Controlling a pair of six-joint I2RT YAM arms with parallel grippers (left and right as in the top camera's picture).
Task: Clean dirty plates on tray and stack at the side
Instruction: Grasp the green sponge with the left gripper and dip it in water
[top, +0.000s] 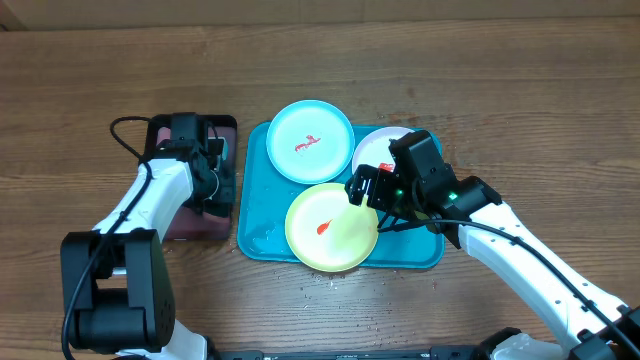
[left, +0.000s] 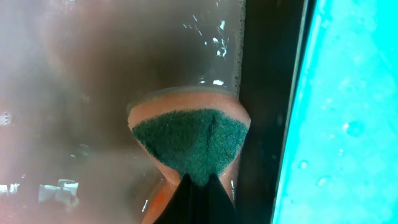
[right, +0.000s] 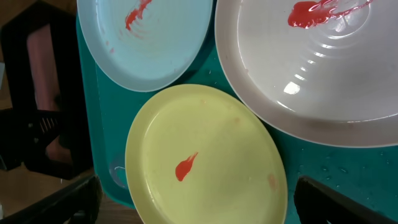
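step: looks like sponge pickup, no plate scrubbed yet, all three carry red sauce
left claw (left: 198, 186): clamped on the sponge (left: 189, 140), down in the small tray (top: 190, 222) left of the big one
right claw (top: 368, 187): hovers over the yellow plate (top: 332, 227), fingers apart, holding nothing
plates: blue plate (top: 310, 141), white plate (top: 378, 150) and yellow all sit on the tray (top: 412, 252)
next: probably right steadies a plate while left brings the sponge across
counter (top: 520, 110): brown wood grain; a few droplets near the tray's front edge
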